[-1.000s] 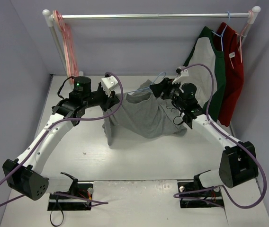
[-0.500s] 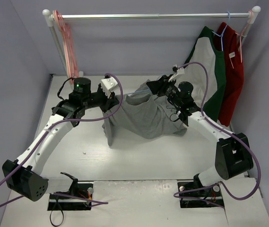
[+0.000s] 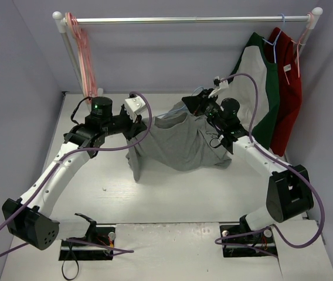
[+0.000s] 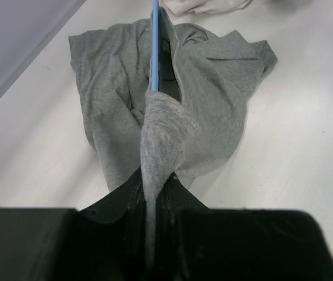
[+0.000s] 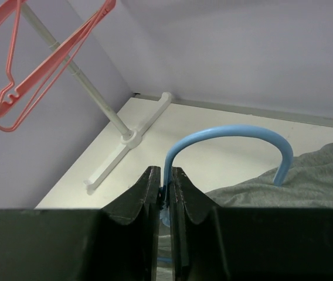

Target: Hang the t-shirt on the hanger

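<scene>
Left hand clamps t-shirt — right hand, hanger.

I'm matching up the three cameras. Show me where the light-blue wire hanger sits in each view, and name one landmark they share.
Top external: the hanger shows its hook, above centre at the right gripper, and a thin straight stretch of wire towards the left gripper.
Left wrist: a straight blue wire runs from the top edge down into fabric pinched by the left gripper.
Right wrist: its hook arches at centre, clamped between the fingers.
Shared landmark: the grey t-shirt.

Even, soft overhead light; sharp frames, faint shadows.
</scene>
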Robot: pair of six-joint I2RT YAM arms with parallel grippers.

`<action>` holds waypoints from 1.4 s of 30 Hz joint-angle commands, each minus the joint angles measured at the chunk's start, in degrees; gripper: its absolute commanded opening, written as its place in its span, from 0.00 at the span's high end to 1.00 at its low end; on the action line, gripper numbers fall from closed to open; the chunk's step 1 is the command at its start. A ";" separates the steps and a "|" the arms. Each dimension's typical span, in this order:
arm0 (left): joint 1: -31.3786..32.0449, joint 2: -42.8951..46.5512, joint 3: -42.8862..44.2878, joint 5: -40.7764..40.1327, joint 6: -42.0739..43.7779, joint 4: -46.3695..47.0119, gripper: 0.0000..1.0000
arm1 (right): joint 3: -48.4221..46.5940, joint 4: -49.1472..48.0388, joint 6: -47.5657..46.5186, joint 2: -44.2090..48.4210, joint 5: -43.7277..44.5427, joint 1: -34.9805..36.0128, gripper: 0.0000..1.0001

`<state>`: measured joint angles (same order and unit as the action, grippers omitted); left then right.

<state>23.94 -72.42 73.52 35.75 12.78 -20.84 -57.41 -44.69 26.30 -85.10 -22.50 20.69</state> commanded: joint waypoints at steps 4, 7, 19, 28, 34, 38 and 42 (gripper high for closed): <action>1.54 1.41 3.21 -0.50 -0.21 3.53 0.92 | -5.78 1.18 -7.32 3.71 1.66 4.53 1.00; 2.33 0.53 3.91 -1.38 0.41 2.30 0.88 | -6.66 2.67 -8.72 4.24 3.16 6.38 1.00; 3.83 -1.23 4.27 -4.46 2.17 -0.60 0.77 | -8.33 5.31 -10.39 6.17 5.01 7.70 1.00; 5.06 -2.72 4.53 -7.18 3.66 -2.80 0.82 | -11.76 8.73 -12.94 6.53 4.40 7.79 1.00; 6.46 -2.72 6.02 -10.96 3.31 1.50 1.00 | -15.27 12.60 -16.19 6.44 3.96 8.23 1.00; 6.73 -1.15 5.59 -13.59 1.91 7.21 1.00 | -18.17 17.60 -18.74 6.44 5.62 8.32 0.81; 6.73 1.05 3.40 -15.79 0.15 13.35 1.00 | -18.88 21.64 -21.29 7.75 8.43 7.70 0.51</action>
<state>30.46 -75.37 75.68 22.20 14.68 -18.72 -73.17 -22.79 7.66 -81.43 -16.25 28.34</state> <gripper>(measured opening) 0.080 0.435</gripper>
